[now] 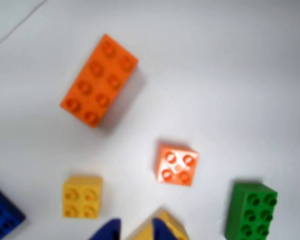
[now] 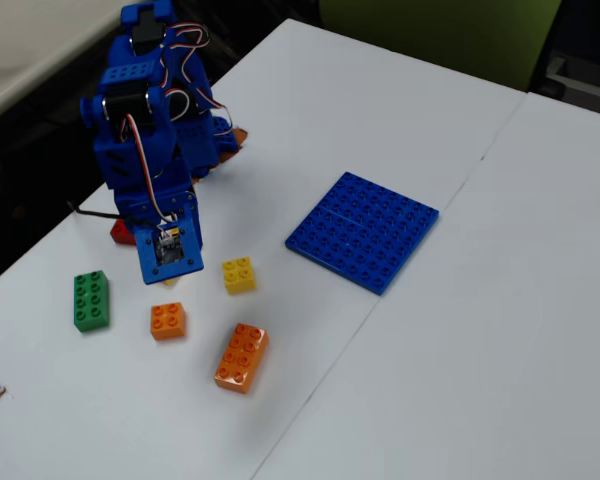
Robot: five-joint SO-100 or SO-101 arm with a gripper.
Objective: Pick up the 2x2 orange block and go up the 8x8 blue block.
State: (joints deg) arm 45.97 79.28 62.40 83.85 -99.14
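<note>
**A:** ok so where was the arm at that point?

**B:** The blue arm was bent over the left side of the white table, as the fixed view showed it, with the gripper hanging above the loose bricks. In the wrist view only the two blue fingertips poked in at the bottom edge, with something yellowish sitting between them. Honestly couldn't tell if it was clamped on that or just hovering over it, too blurry and cropped.

**A:** and the little orange one?

**B:** The 2x2 orange block was sitting flat on the table, studs up, nothing touching it. In the fixed view it lay just below the gripper end, between the green brick on its left and the long orange brick down to its right. A yellow square brick was up and to the right of it, all of them apart from each other.

**A:** baseplate?

**B:** The 8x8 blue block lay flat further right, well apart from the bricks, nothing on it. The wrist view only caught a corner of it at the bottom left.
</note>
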